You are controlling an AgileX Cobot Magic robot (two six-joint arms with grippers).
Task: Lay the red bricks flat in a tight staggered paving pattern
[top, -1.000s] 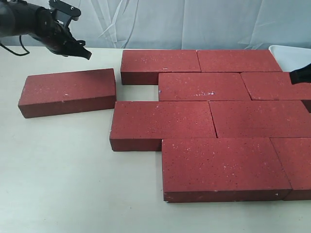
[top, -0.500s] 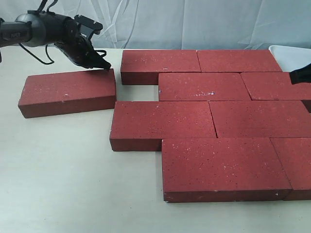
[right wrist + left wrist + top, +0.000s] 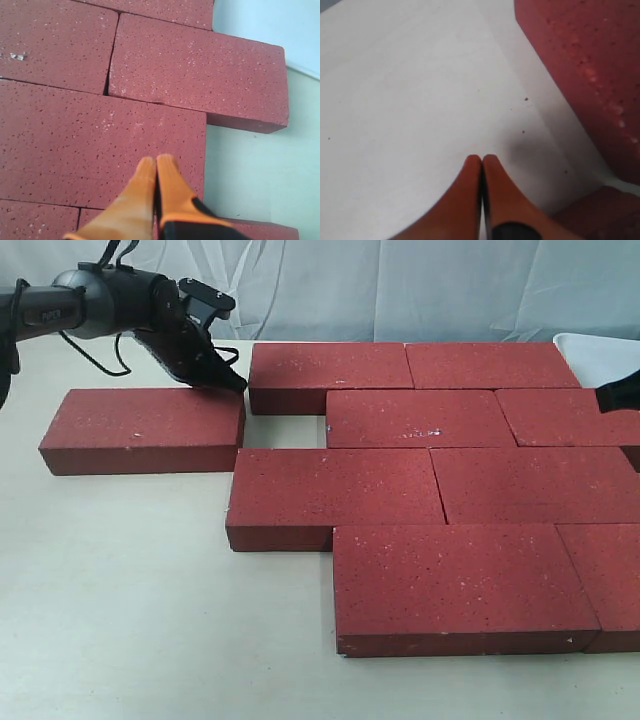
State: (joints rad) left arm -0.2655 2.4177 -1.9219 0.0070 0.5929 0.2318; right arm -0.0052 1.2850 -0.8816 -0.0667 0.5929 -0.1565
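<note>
Since the left claw [image 3: 233, 383], tips pressed together and holding nothing, sits at the far corner of the loose brick [image 3: 143, 428], just beside the laid red bricks [image 3: 420, 480], it should probably nudge that corner nearer until the brick clears the back-row brick [image 3: 328, 368]. Then a push from its outer end should slide it along the worktop [image 3: 130, 580], square into the open slot. The right claw [image 3: 156, 160], likewise closed and empty, hovers over the paving.
</note>
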